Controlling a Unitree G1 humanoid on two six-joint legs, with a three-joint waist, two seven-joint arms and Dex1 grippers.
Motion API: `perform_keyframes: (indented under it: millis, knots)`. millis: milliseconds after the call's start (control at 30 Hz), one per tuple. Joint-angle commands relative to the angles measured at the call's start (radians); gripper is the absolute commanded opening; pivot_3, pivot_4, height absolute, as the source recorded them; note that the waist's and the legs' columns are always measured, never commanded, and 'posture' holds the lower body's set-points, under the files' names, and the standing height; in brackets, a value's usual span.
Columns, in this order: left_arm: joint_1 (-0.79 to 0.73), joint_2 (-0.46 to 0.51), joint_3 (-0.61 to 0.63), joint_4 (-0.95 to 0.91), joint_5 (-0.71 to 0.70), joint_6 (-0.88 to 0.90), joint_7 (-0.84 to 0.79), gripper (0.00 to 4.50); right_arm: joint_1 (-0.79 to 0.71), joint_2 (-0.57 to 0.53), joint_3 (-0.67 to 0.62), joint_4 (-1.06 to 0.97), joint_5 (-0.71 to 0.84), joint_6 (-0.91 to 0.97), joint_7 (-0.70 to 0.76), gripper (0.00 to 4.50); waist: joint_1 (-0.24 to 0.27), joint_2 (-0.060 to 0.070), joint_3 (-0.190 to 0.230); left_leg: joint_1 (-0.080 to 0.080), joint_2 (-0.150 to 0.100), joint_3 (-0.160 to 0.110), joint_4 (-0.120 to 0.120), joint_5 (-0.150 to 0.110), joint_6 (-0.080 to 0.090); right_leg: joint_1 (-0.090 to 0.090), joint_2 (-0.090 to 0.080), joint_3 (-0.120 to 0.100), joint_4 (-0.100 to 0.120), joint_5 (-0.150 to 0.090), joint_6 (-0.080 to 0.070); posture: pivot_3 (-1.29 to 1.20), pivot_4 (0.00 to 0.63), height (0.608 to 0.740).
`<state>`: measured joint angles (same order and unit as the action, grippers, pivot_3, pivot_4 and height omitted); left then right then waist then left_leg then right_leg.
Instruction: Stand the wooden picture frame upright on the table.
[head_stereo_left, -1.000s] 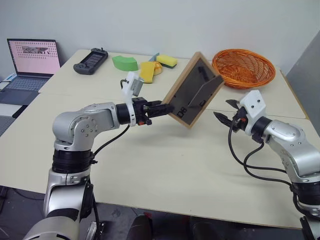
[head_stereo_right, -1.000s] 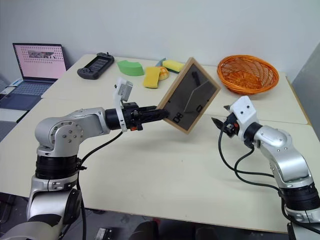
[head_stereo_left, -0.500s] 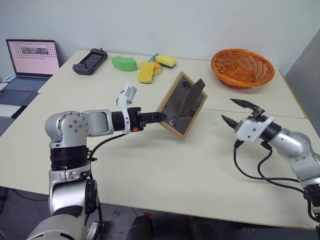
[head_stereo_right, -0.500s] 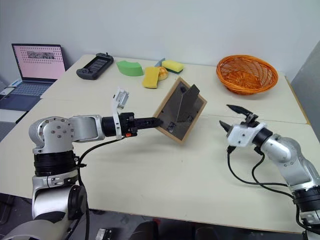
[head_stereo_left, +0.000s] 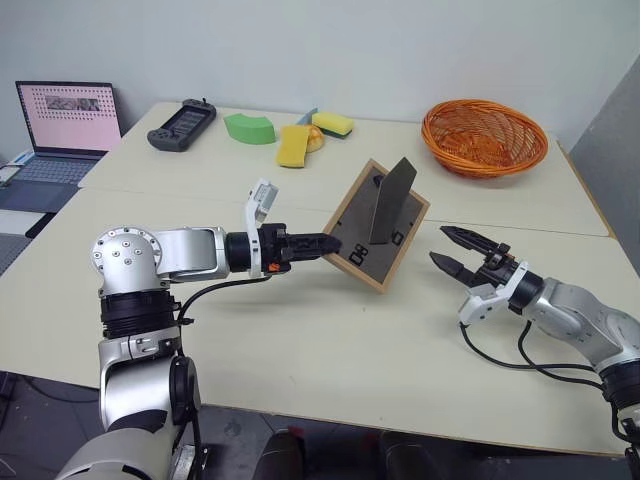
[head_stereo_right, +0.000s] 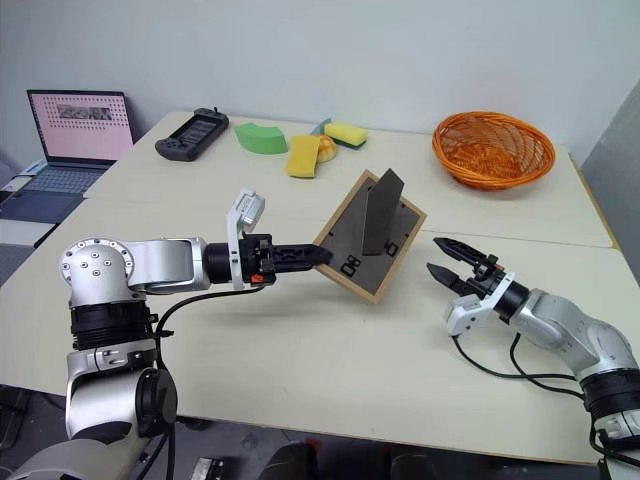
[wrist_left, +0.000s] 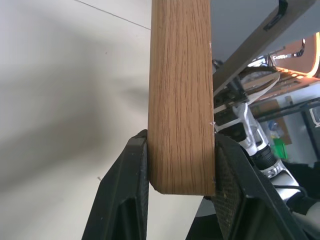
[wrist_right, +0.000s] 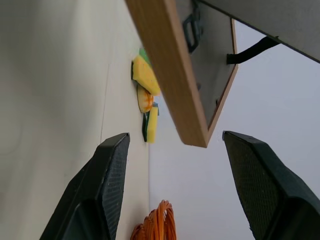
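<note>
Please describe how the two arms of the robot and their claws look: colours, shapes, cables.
Both arms are silver-grey metal with rounded joint housings and black bands. Each wrist carries a white block. The left claw and right claw each have two black, tapering fingers with finely textured inner pads. Black cables loop beneath each forearm; small red-orange marks sit at the left wrist.

Bright, even room light; a soft shadow falls on the bench (head_stereo_left: 330, 340) under the wooden picture frame (head_stereo_left: 375, 225); no blur.

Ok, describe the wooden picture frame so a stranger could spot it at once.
Mid-table, the left gripper clamps the wooden picture frame by one edge, tilted. Unlike the sponges and orange basket behind, it shows a dark back with its stand folded out.
</note>
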<state>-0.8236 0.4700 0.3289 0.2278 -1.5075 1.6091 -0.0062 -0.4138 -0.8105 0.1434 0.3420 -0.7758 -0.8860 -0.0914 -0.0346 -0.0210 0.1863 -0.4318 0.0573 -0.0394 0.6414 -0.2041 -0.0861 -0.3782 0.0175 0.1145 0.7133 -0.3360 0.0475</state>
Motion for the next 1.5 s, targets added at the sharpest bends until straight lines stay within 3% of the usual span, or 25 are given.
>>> perform_keyframes:
  millis: [33, 133, 867, 1500]
  knots:
    - [0.029, 0.065, -0.099, -0.053, -0.348, -0.113, 0.179, 1.35, -0.054, 0.006, 0.011, 0.016, -0.052, -0.018, -0.091, 3.15, -0.002, 0.0, 0.0, 0.0, 0.0, 0.0, 0.001, 0.0, 0.0, 0.0, 0.0, 0.0, 0.0, 0.0, 0.0, 0.0, 0.15, 0.74]
    - [0.076, 0.102, -0.164, -0.091, -0.461, -0.191, 0.249, 1.35, -0.077, 0.014, 0.024, 0.032, -0.059, -0.017, -0.116, 3.15, -0.004, 0.0, 0.0, 0.0, -0.001, 0.0, 0.001, 0.0, 0.0, 0.0, -0.001, 0.0, 0.001, 0.0, 0.0, 0.0, 0.15, 0.74]
    - [0.142, 0.085, -0.213, -0.169, -0.465, -0.272, 0.248, 1.35, -0.229, 0.143, 0.134, 0.065, -0.112, 0.002, -0.172, 3.15, -0.006, 0.0, 0.0, 0.001, -0.005, -0.007, 0.003, 0.0, 0.0, 0.004, -0.002, -0.003, 0.001, 0.0, 0.0, 0.0, 0.15, 0.74]
    - [0.159, 0.105, -0.213, -0.181, -0.465, -0.273, 0.235, 1.35, -0.328, 0.051, 0.186, 0.207, -0.177, -0.078, -0.318, 3.15, -0.008, 0.0, 0.0, 0.0, -0.009, -0.014, 0.003, 0.0, 0.001, 0.006, -0.005, -0.009, 0.001, 0.0, 0.0, 0.0, 0.15, 0.74]
